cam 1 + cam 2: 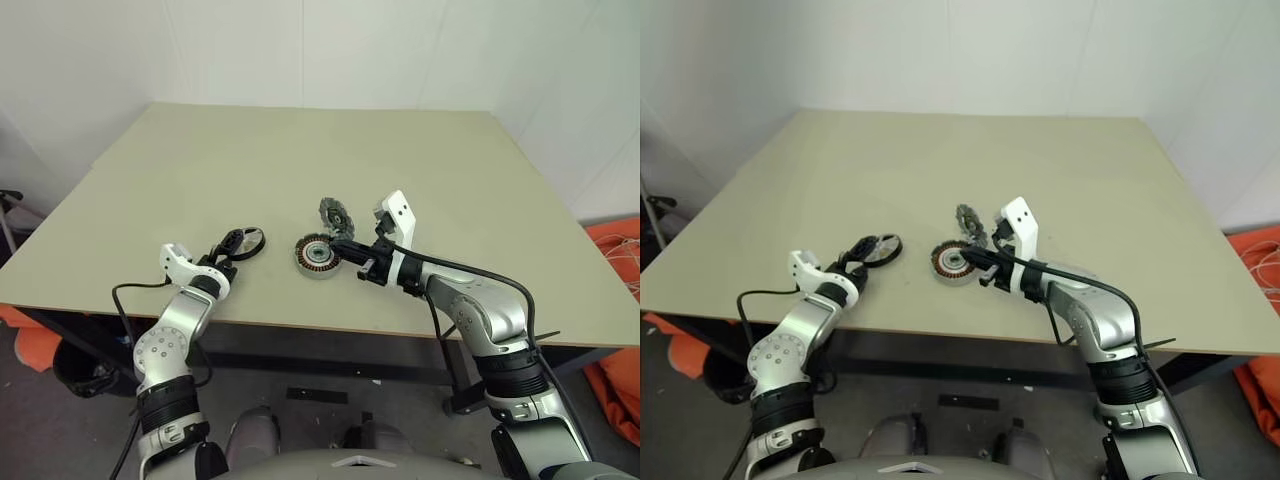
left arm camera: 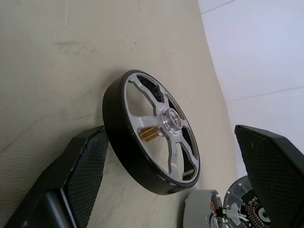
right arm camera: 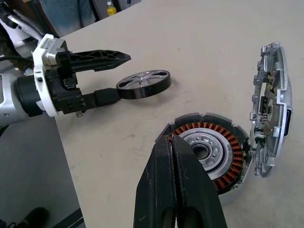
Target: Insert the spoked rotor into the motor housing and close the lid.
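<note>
The spoked rotor, a black-rimmed wheel with silver spokes, lies flat on the table near its front left. My left gripper is open around it, one finger against its rim and the other well apart. The motor housing, a silver ring with copper windings, sits at the table's middle front. The lid stands on edge beside the housing, its inner face showing. My right gripper is shut with nothing between its fingers, its tips at the housing's right rim.
The table's front edge runs just under both wrists. Orange fabric lies on the floor to the right. A white wall stands behind the table. A black cable loops along my right forearm.
</note>
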Robot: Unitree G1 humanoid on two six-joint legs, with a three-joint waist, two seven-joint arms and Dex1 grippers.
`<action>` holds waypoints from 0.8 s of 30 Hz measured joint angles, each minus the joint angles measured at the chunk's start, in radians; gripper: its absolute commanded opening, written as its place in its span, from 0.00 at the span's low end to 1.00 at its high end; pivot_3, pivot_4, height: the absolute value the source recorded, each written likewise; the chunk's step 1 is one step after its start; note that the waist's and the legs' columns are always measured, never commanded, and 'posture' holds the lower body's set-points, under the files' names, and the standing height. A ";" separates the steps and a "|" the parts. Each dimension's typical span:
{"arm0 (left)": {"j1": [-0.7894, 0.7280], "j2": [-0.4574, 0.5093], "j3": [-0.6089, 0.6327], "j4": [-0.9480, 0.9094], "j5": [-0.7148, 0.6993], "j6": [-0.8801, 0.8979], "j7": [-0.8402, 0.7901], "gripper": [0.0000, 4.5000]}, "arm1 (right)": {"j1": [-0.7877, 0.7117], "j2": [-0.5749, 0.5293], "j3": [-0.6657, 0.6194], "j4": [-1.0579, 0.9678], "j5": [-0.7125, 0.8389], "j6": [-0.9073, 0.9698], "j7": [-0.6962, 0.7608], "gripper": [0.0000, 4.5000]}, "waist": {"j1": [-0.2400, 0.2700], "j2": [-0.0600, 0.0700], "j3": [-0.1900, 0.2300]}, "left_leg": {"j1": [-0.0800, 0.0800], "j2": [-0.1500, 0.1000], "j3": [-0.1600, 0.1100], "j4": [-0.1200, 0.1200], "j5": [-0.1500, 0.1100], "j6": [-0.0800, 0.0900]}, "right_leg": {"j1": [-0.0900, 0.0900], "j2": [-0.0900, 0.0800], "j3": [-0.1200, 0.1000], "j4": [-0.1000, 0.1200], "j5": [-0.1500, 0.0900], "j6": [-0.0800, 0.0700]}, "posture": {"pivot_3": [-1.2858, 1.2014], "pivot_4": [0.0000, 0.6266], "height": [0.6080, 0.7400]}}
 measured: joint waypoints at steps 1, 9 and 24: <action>0.000 -0.003 0.000 0.000 -0.006 -0.001 0.006 1.00 | 0.000 0.000 0.000 0.000 0.000 0.000 0.000 0.00 | 0.000 0.000 0.000 | 0.000 0.000 0.000 0.000 0.000 0.000 | 0.000 0.000 0.000 0.000 0.000 0.000 | 0.52 0.00 1.00; -0.002 -0.020 0.001 -0.001 -0.034 -0.009 0.031 1.00 | -0.003 0.000 0.000 0.000 0.000 0.000 0.000 0.00 | 0.006 0.000 0.000 | -0.001 0.000 0.000 0.000 0.000 0.000 | 0.000 0.000 0.000 -0.001 0.000 0.000 | 0.52 0.00 1.00; -0.029 -0.051 0.004 0.070 -0.084 -0.001 0.077 0.41 | -0.011 0.001 0.000 0.000 0.000 0.000 -0.003 0.00 | 0.030 0.000 0.000 | -0.002 -0.001 0.000 0.000 0.001 -0.001 | -0.001 0.000 0.000 -0.001 0.000 0.001 | 0.52 0.00 1.00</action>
